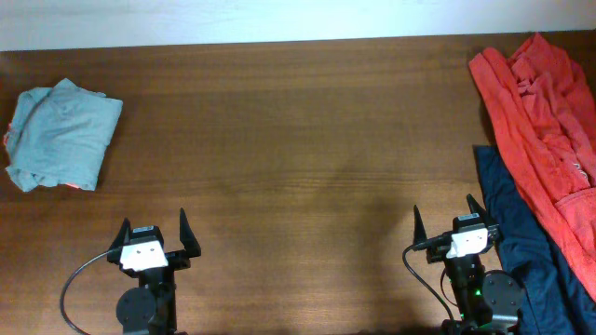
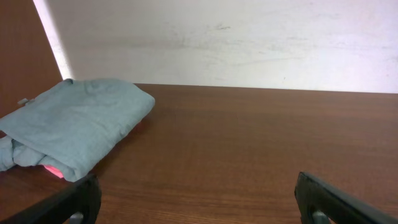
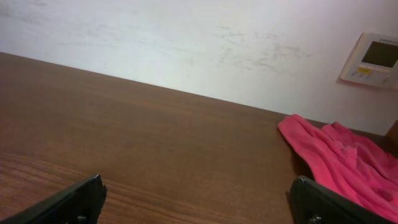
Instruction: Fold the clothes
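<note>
- While both arms sit at the near edge of the bench (image 1: 298, 140), you have nothing in hand. The left end effector (image 1: 155, 223) and right end effector (image 1: 443, 219) are both released, jaws spread wide and empty.
- The pale grey-green garment (image 1: 60, 135) is ahead and left of the left end effector, well apart from it. It looks like a compact folded bundle, so I'd count it done.
- A red sliver (image 2: 53, 169) shows under that bundle's near edge. Can't tell if it's a separate piece.
- The orange-red garment (image 1: 545, 121) is ahead and right of the right end effector. It's a crumpled heap running off frame, not folded.
- The navy garment (image 1: 521, 251) is just beside the right end effector on its right. It's rumpled, its far part is under the orange-red one, and it isn't folded.
- My read on progress: early. One bundle is done and at least two pieces are left.
- Likely next step: send the right arm to the heap, pull one piece onto the wood ahead of both end effectors, and spread it flat first.
</note>
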Robot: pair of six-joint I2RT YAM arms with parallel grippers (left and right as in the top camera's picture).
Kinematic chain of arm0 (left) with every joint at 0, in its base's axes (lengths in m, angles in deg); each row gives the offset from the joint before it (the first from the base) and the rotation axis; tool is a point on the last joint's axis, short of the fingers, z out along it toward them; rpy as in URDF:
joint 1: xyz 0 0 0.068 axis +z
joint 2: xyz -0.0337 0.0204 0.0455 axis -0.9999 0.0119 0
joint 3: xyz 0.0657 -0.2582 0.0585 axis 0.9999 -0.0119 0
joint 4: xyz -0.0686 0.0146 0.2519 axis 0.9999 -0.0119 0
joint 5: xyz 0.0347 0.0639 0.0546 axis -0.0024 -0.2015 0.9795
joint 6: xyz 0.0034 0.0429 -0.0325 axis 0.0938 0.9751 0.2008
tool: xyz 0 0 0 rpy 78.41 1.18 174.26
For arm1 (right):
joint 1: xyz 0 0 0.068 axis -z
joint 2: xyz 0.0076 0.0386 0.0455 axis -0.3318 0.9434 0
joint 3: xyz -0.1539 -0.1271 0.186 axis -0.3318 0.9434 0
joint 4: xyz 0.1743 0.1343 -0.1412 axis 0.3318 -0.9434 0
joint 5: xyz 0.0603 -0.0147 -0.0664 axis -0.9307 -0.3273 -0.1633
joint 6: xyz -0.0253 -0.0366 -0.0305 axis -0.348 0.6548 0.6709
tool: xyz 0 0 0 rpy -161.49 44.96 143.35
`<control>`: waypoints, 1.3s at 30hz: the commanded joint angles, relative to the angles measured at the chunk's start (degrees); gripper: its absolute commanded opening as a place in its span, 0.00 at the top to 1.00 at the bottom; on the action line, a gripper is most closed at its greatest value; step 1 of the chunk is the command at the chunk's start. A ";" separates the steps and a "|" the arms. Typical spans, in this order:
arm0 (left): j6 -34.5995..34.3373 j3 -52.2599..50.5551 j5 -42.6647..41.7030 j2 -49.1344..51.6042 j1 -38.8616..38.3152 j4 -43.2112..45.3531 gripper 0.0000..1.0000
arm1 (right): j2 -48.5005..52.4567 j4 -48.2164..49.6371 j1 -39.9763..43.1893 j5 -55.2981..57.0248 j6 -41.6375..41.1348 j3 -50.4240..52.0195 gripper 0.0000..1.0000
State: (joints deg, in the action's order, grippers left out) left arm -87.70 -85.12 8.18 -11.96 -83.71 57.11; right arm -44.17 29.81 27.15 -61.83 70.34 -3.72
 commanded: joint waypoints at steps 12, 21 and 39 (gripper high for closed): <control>-0.57 -0.26 3.69 -0.39 0.20 0.79 0.01 | -0.37 1.53 -0.26 0.31 -0.20 0.39 0.01; -5.16 -0.24 2.89 -0.39 0.20 0.72 0.01 | -0.31 5.35 -0.26 1.64 -5.20 0.11 0.01; -1.86 15.34 0.52 16.68 0.17 6.49 0.01 | 28.94 2.71 -0.26 4.13 -8.22 -24.65 0.02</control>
State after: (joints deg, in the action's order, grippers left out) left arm -90.43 -75.73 9.62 -1.42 -83.71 63.30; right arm -23.18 33.95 27.17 -58.42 62.75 -20.14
